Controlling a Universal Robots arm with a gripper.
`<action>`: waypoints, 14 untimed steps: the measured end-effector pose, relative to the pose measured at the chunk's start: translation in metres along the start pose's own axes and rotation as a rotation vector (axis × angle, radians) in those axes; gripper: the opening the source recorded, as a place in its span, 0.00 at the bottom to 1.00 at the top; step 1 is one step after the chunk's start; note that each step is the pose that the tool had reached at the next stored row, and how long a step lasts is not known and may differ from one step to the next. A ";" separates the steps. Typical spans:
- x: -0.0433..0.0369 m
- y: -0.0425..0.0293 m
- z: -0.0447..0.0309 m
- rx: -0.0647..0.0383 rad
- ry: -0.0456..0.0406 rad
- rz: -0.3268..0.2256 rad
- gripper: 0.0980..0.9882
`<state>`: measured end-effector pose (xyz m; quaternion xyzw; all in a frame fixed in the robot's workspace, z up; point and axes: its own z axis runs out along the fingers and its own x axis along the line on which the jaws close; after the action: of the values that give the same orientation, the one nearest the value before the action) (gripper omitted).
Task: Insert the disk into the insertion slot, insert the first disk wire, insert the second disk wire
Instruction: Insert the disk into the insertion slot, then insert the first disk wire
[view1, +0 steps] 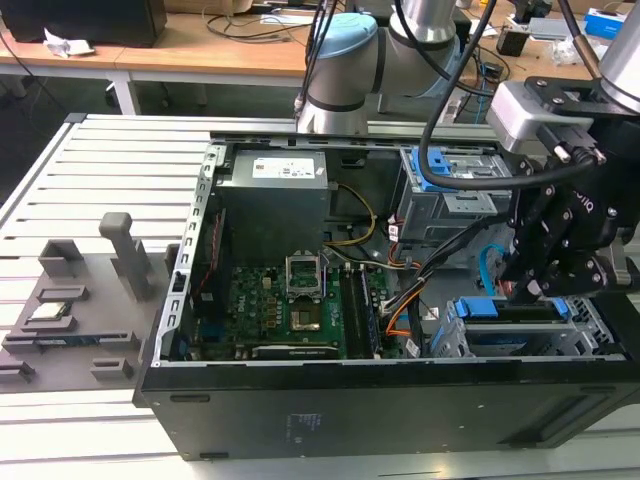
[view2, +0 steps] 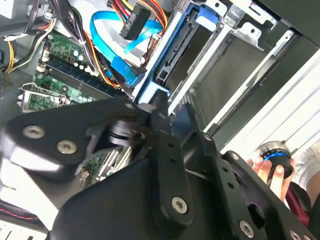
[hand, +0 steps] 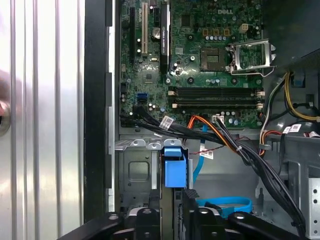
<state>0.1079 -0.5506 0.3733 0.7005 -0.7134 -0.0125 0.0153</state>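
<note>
The disk (hand: 174, 167) stands edge-on in the insertion slot (hand: 132, 170), with its bright blue carrier end showing. In the exterior view the disk (view1: 500, 322) lies inside the silver cage (view1: 597, 325) at the case's near corner, on that view's right. My gripper (view1: 532, 292) hangs right over it. In both wrist views the black fingers (hand: 155, 212) sit above the carrier, not shut on it. A loose blue flat cable (view2: 107, 25) and a black plug with coloured wires (view2: 137, 22) hang beside the cage.
The open computer case (view1: 300, 420) lies on a slatted metal table (view1: 110, 170). Its motherboard (hand: 210, 55), power supply (view1: 272, 205) and a taller bay with blue clips (view1: 450, 185) surround the cage. Black cable bundles (hand: 200, 132) cross nearby. A person's hand (view2: 272, 172) holds a knob.
</note>
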 end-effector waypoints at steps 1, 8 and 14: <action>0.0000 0.0000 0.0000 0.000 0.0000 0.000 0.22; 0.0000 0.0000 0.0000 0.000 0.0006 0.000 0.01; 0.0000 0.0000 0.0000 0.000 0.0010 0.000 0.01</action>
<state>0.1079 -0.5505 0.3733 0.7005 -0.7134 -0.0122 0.0157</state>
